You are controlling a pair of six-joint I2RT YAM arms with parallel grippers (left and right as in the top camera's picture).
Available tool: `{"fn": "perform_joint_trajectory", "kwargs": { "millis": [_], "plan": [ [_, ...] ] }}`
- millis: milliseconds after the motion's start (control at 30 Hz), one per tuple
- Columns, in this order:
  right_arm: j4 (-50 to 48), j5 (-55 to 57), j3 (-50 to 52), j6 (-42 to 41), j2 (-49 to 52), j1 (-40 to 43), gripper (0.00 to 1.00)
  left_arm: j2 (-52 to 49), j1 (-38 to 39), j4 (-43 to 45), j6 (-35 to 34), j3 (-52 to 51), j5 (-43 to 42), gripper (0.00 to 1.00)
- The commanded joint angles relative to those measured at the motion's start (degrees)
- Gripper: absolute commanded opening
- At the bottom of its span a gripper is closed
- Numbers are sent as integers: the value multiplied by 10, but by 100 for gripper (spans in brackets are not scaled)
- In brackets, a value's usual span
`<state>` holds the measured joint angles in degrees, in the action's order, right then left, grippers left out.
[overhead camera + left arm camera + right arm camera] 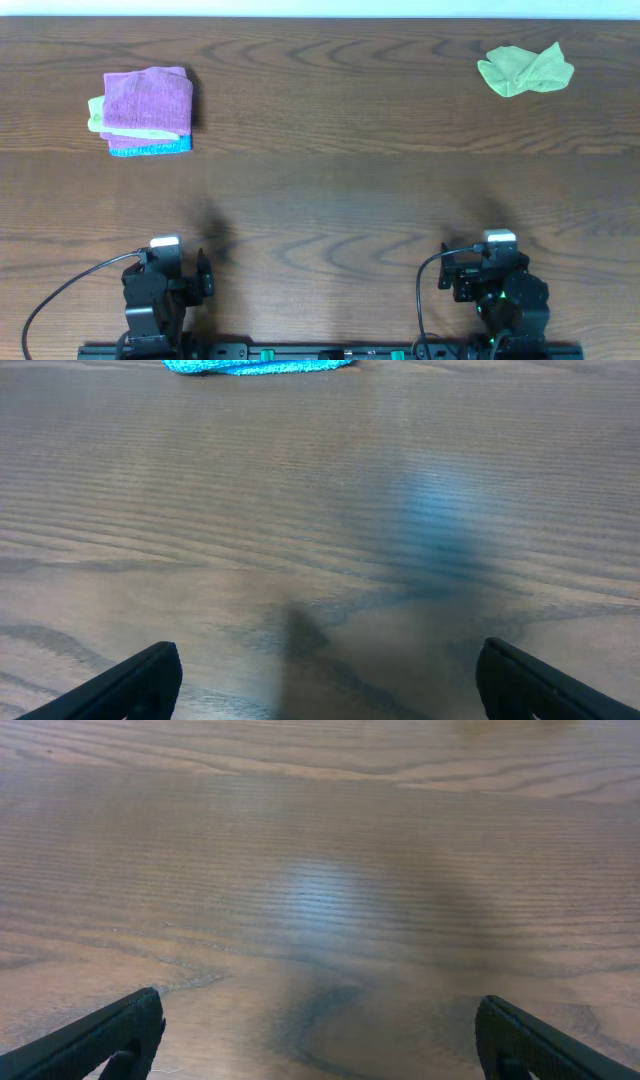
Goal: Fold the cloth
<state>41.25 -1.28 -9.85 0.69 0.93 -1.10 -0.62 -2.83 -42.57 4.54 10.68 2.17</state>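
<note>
A: At the near edge of the table [330, 190], how do the 2 grippers stand?
B: Both the left gripper [325, 665] and the right gripper [318, 1020] gape wide, holding nothing.
A: And the purple cloth [150, 97]?
B: Far left, folded, on top of a stack with a yellow-green cloth [96, 113] and a blue cloth [150, 148], well apart from both grippers.

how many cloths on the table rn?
4. Stacked far left: purple cloth on top, yellow-green cloth under it, blue cloth at the bottom. One crumpled yellow-green cloth far right. Stack may hide more.
</note>
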Motion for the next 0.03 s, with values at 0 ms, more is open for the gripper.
{"fn": "perform_joint_trajectory", "kwargs": {
  "millis": [0],
  "plan": [
    [3,4,7,7,-6,-5,99,4,2,-5,4,-13,10,95]
  ]
}}
